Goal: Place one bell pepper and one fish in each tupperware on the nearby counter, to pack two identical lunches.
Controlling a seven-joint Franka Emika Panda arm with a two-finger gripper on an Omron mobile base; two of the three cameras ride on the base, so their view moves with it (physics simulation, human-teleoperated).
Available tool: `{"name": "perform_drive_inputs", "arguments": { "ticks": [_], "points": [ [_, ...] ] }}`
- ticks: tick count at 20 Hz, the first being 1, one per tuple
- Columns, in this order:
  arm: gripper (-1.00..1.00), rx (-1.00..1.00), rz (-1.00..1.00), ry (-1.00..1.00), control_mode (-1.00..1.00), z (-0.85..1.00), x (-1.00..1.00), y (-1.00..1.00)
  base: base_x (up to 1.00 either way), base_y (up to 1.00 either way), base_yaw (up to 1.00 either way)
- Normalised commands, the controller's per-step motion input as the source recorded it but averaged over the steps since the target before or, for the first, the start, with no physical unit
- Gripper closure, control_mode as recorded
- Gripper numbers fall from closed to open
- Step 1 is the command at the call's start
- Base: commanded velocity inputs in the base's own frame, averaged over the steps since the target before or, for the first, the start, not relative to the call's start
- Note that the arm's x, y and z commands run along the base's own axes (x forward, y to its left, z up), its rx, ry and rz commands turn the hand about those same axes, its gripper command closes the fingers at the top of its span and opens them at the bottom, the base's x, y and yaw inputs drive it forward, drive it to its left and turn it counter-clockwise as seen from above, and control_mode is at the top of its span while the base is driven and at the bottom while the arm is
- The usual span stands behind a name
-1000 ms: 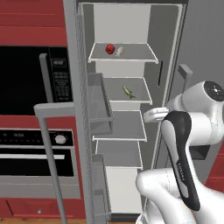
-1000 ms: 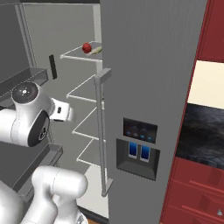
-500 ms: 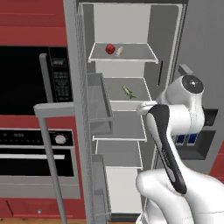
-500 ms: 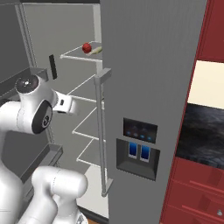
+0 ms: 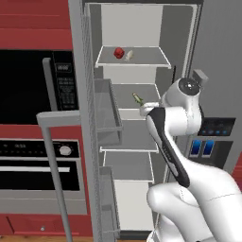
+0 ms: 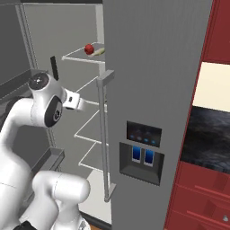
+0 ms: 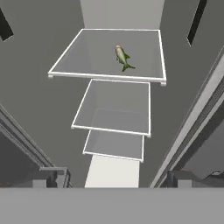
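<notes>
One fish, slender and greenish-tan, lies alone on the fridge's second shelf, also seen from the left base as the fish. My gripper hovers in front of and above that shelf, open, with nothing between its fingertips. On the top shelf a red bell pepper sits beside a second pale fish; the same bell pepper and fish show from the right. The black marbled counter lies to the right. The tupperware is out of view.
The fridge's left door stands open with bins on it and a long handle. The shut right door carries a dispenser panel and a vertical handle. A black wall oven stands left. Lower shelves are bare.
The arm has swung left and forward, bringing the hand up to the fridge's second shelf. The gripper has stayed open. Food has not moved.
</notes>
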Motion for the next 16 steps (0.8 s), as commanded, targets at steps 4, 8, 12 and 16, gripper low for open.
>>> {"name": "perform_drive_inputs", "arguments": {
  "ticks": [4, 8, 12, 16],
  "points": [
    [-1.0, 0.0, -0.02, 0.0, -1.0, -0.15, 0.75, 0.0, 0.0, 0.0, 0.0],
    [-1.0, 0.0, 0.0, 0.0, -1.0, -0.21, 0.7, -0.03, 0.0, 0.0, 0.0],
    [-1.0, 0.0, 0.0, 0.0, -1.0, -0.28, 0.7, -0.03, 0.0, 0.0, 0.0],
    [-1.0, 0.0, 0.0, 0.0, -1.0, -0.23, 0.7, -0.04, 0.0, 0.0, 0.0]
  ]
}}
